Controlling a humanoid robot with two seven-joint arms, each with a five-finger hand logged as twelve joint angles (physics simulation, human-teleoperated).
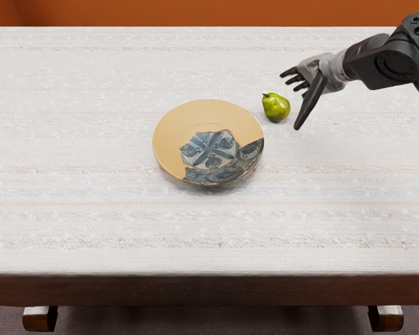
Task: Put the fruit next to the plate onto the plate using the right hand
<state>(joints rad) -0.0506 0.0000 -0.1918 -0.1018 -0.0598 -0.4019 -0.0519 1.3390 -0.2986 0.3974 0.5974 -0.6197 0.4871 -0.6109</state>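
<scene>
A broad table (91, 209) fills most of the head view, covered edge to edge in a pale, off-white woven cloth with faint horizontal bands of beige and grey running across it. Along the near side a dark brown wooden edge (209, 289) shows below the cloth, and under it two stubby wooden feet (40, 317) sit at the lower corners on a dull grey floor (209, 322). Behind the far edge runs a flat orange-brown wall (195, 12). Near the middle of the cloth rests a round tan plate (195, 118) with a blue-grey painted pattern in its well and along its rim at 5 o'clock. The green pear (276, 107) lies on the cloth just off the plate's rim at about 2 o'clock, not on the plate. The right hand (313, 78), on a dark arm coming in from the upper right corner, hovers just beside the pear at its 2 o'clock, its fingers (290, 72) spread wide and holding nothing, one long dark digit pointing down past the fruit's right side without touching it.
</scene>
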